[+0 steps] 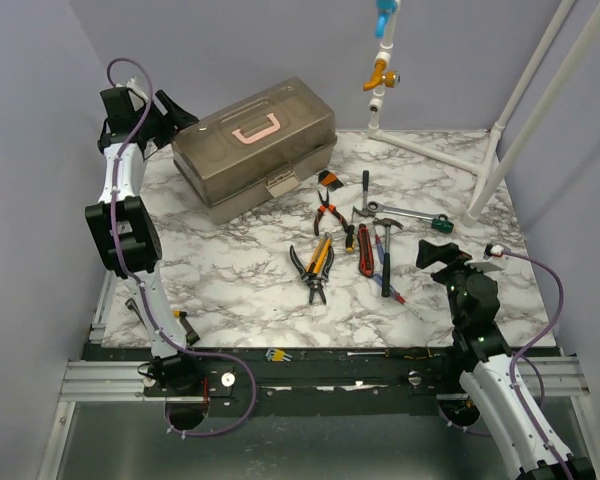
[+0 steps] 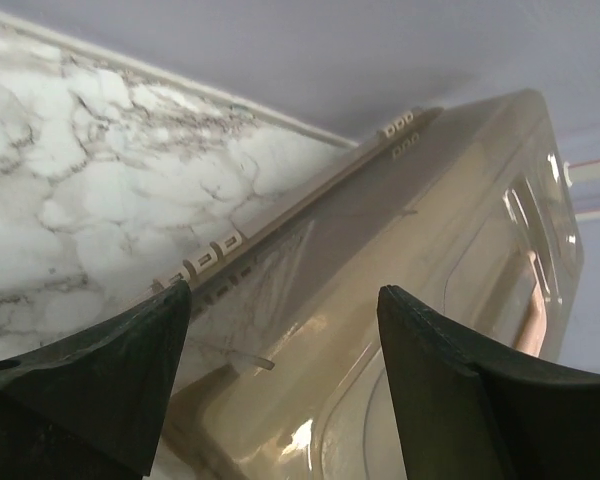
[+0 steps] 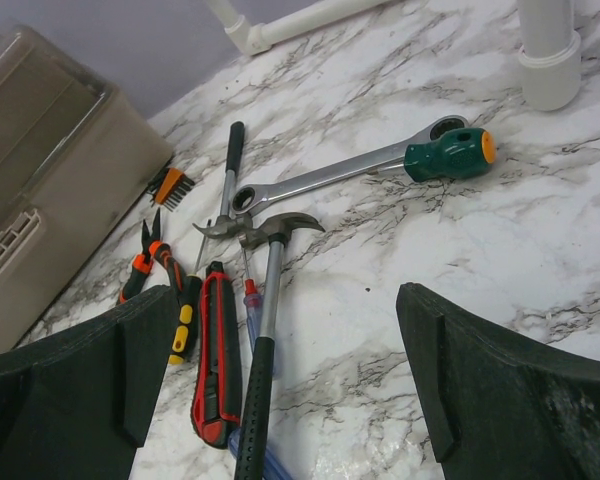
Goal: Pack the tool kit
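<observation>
At the far left the left arm (image 1: 120, 215) reaches to the back corner of the toolbox (image 1: 255, 150). The left jaws stand apart and hold nothing. In the wrist view the box's hinge edge (image 2: 205, 262) shows between them, and I cannot tell whether either jaw touches it.

The toolbox sits on the far left of the marble surface (image 1: 230, 280), lid shut, with the pink handle (image 1: 256, 128) on top and the latch (image 1: 280, 182) on the side facing the tools. It looks like rigid, smooth plastic: bulky, probably light while unfilled, and likely to slide if pushed. Its walls are too broad and slick to pinch. The latch and the lid edge look like the places to work, and the handle the place to lift.

To its right, mid-surface, the tools lie flat and close together: the black-and-orange pliers (image 1: 315, 268), the red knife (image 1: 365, 250), the hammer (image 1: 385, 250) and the bare steel wrench (image 1: 410, 215). They are stiff metal and dense for their size. The sleeved grips should hold better than bare steel, and the hammer is probably head-heavy, so a hold near the head would tip less.

At the near right the right arm (image 1: 475, 300) hangs over the surface just beside the tools. The right jaws are spread wide, holding and touching nothing.
</observation>
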